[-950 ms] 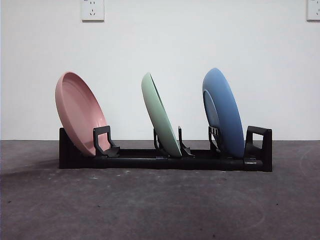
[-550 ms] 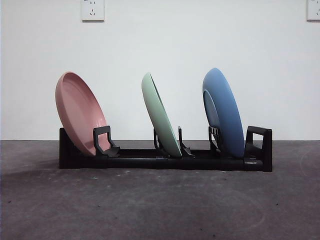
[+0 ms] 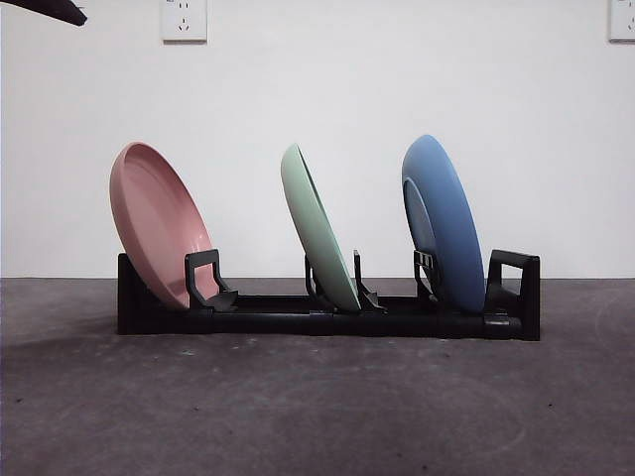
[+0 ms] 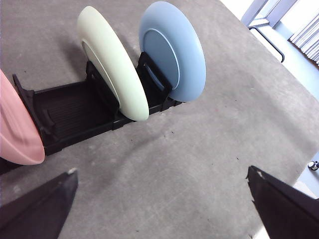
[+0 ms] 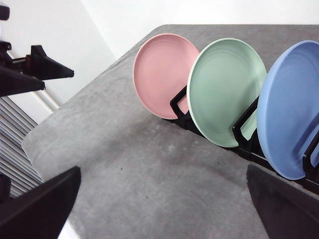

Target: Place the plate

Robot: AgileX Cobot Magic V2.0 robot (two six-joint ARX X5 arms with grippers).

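Three plates stand tilted in a black rack (image 3: 298,322) on the grey table: a pink plate (image 3: 159,223) at the left, a green plate (image 3: 317,228) in the middle and a blue plate (image 3: 442,223) at the right. The left wrist view looks down on the pink plate (image 4: 17,129), green plate (image 4: 112,67) and blue plate (image 4: 172,50). My left gripper (image 4: 162,172) hangs open and empty above the table, short of the rack. My right gripper (image 5: 163,169) is open and empty too, high above the table, facing the pink plate (image 5: 164,72), green plate (image 5: 224,89) and blue plate (image 5: 291,109).
A black arm tip (image 3: 55,10) shows at the front view's top left corner. The other arm's gripper (image 5: 35,69) shows beyond the table's edge in the right wrist view. Bare grey table (image 3: 317,407) lies in front of the rack.
A black arm tip has come into the front view's top left corner. The plates and rack have not moved.
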